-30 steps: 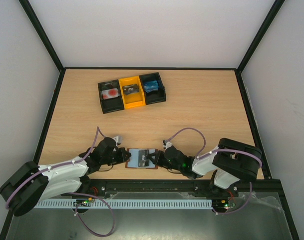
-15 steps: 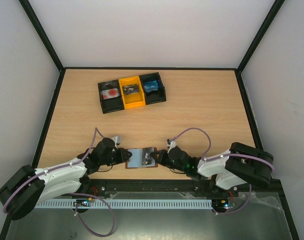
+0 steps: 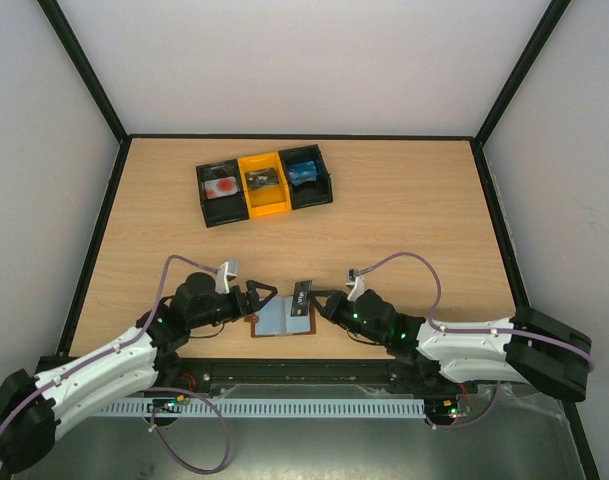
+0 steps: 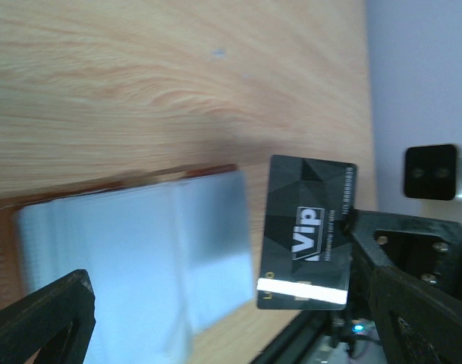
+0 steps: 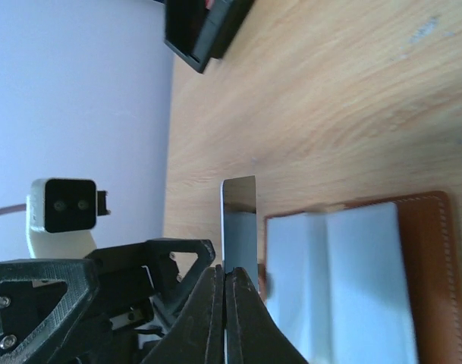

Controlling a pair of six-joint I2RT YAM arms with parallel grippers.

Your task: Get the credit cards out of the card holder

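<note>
The card holder (image 3: 280, 320) lies open near the table's front edge, its grey-blue panels (image 4: 139, 258) facing up inside a brown leather border (image 5: 426, 258). My right gripper (image 3: 314, 298) is shut on one edge of a black credit card (image 4: 306, 227) with pale "VIP" lettering. It holds the card up beside the holder's right end. In the right wrist view the card (image 5: 239, 216) stands edge-on above the pinched fingertips (image 5: 225, 274). My left gripper (image 3: 258, 303) hovers wide open over the holder's left end, holding nothing. Its fingers (image 4: 41, 318) frame the holder.
A black-and-yellow three-bin tray (image 3: 201, 195) sits at the back left of the table, each bin holding a small packet. Its corner (image 5: 208, 30) shows at the top of the right wrist view. The two grippers are close together, and the left one (image 5: 162, 265) is right beside the held card.
The left gripper has opened and let go of the card holder. The right gripper has pulled the black card out of the holder and lifted it. Both grippers have risen.
</note>
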